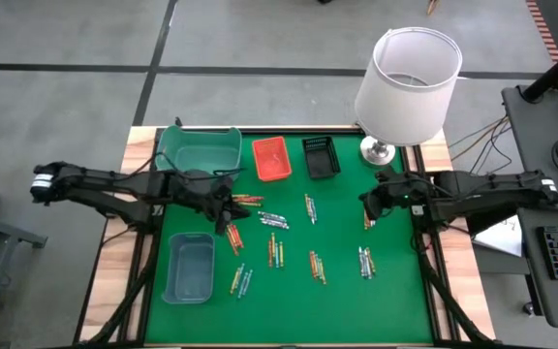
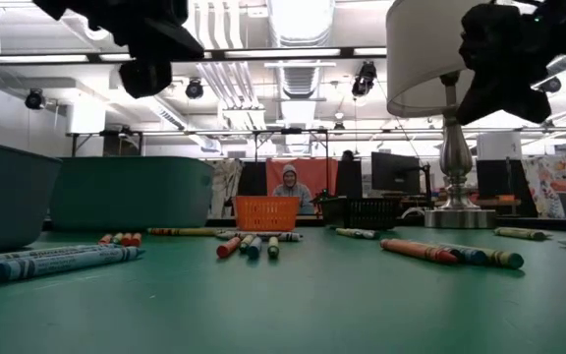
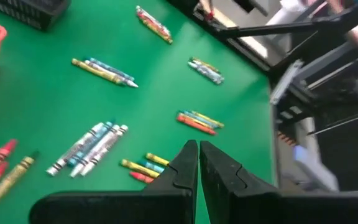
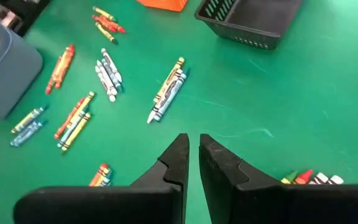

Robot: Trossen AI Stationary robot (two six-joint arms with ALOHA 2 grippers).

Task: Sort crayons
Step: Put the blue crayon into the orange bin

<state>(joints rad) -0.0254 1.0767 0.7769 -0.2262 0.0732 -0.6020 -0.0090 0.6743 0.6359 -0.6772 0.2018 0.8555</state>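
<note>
1. So here's my table: a green felt mat (image 1: 337, 301) with small clusters of thin wax crayons (image 1: 275, 250) scattered all over the middle of it. Red, orange, yellow-green, blue and silvery ones, lying flat in little bunches of two to four.
2. My left gripper (image 1: 229, 206) sits over the left-centre of the mat, just beside the big teal plastic bin (image 1: 200, 147) at the back left. Its fingers (image 3: 185, 165) are pressed together with nothing between them. There's a red-orange bunch right next to it.
3. My right gripper (image 1: 368, 202) hangs over the right side of the mat, near the base of the white-shaded table lamp (image 1: 407, 82). The jaws are nearly together, only a thin slit showing, and they hold nothing. From the low camera both grippers are up off the table.
4. Along the back edge, from left to right: the teal bin, a small orange mesh tray (image 1: 270, 158) and a small black mesh tray (image 1: 321, 157). I can't see any crayons in them from above.
5. A grey-blue plastic bin (image 1: 190, 268) is on the front left, with a couple of blue and yellow sticks lying just to its right.
6. One silvery bunch lies near the centre, and another mixed bunch sits in front of my right gripper.
</note>
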